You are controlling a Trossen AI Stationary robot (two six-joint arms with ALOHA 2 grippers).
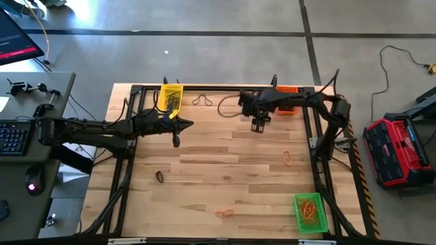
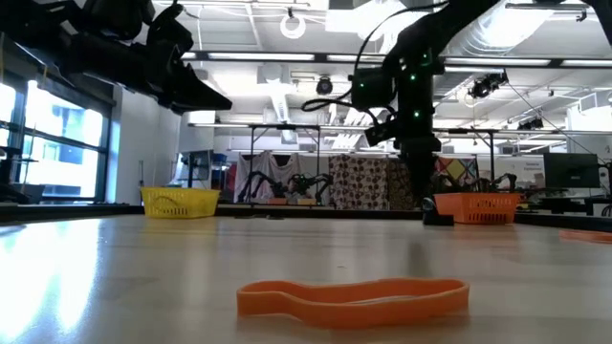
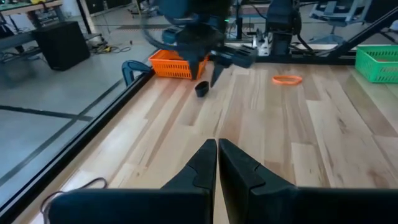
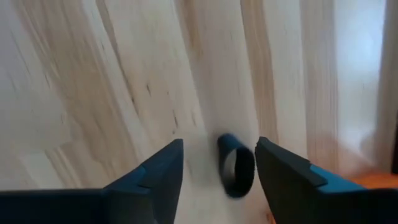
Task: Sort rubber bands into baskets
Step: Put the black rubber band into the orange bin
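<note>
Currently right gripper hangs just beside orange basket, fingers apart around a black rubber band, not clamped. Risk: band lands on the table short of the basket, or rolls. Left gripper is shut, empty, near yellow basket.

No lettering can be read anywhere from here: not on the baskets, the red case, the screen or the far walls.

A red and black case lies on the floor right of the table
</note>
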